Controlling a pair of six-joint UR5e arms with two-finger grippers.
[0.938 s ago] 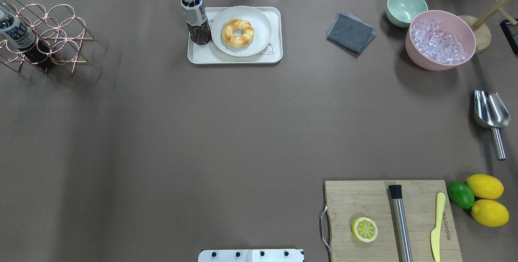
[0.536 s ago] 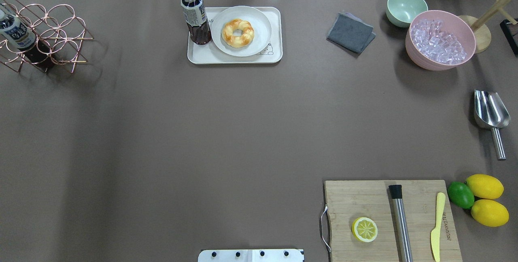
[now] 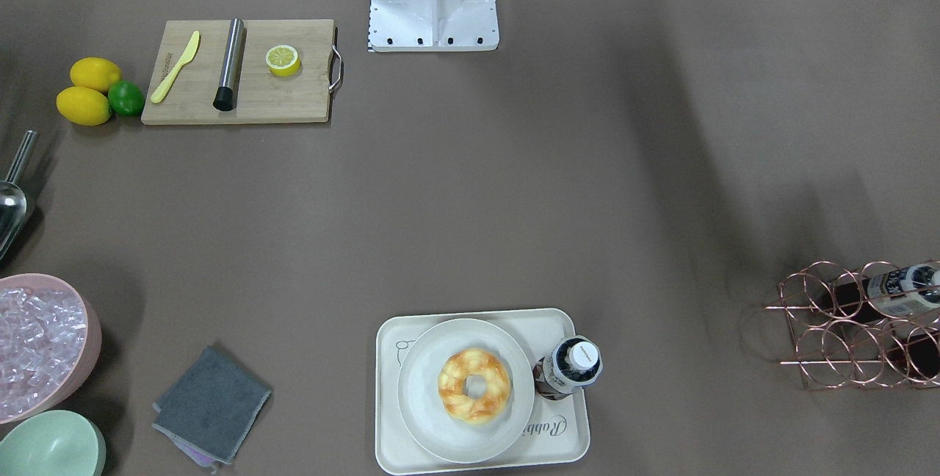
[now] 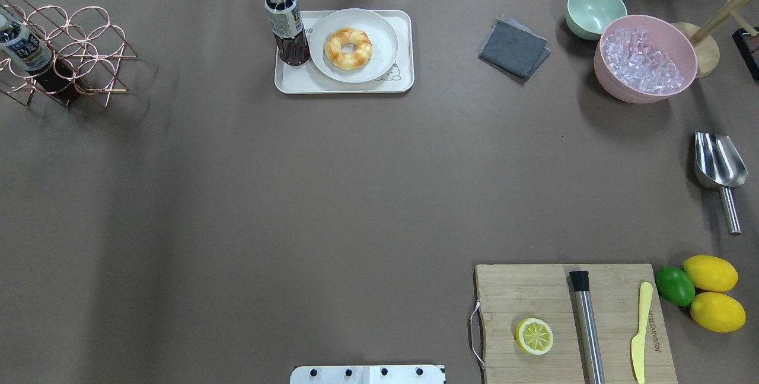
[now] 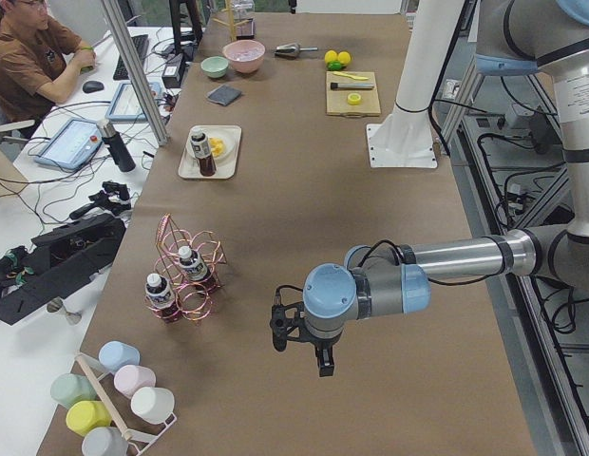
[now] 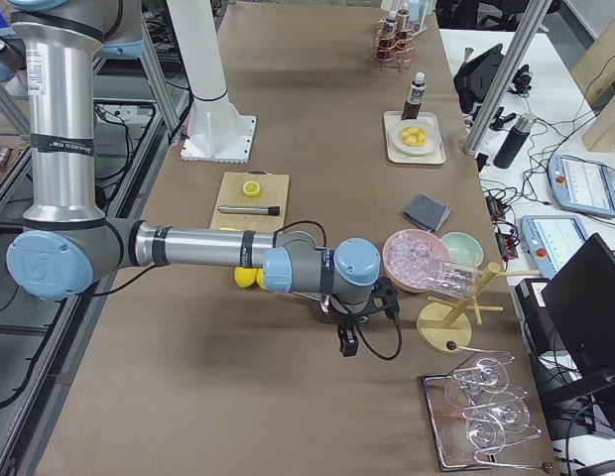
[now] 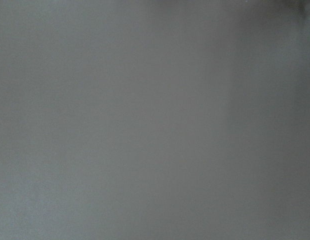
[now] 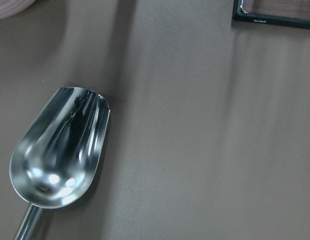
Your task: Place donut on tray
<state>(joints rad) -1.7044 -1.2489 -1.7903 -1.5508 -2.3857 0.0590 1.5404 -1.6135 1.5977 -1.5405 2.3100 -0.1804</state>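
Note:
The golden braided donut (image 4: 348, 48) lies on a round off-white plate (image 4: 382, 37), which sits on the cream tray (image 4: 344, 89) at the table's far middle. In the front-facing view the donut (image 3: 474, 385) and the tray (image 3: 389, 454) are at the bottom centre. My left gripper (image 5: 299, 344) shows only in the exterior left view, over bare table far from the tray; I cannot tell whether it is open or shut. My right gripper (image 6: 349, 337) shows only in the exterior right view, near the pink bowl; I cannot tell its state either.
A dark drink bottle (image 4: 286, 25) stands on the tray's left end. A copper wire rack (image 4: 65, 55) stands far left. A grey cloth (image 4: 513, 47), a green bowl (image 4: 595, 12), a pink ice bowl (image 4: 645, 58), a metal scoop (image 4: 718, 168) and a cutting board (image 4: 533, 295) are on the right.

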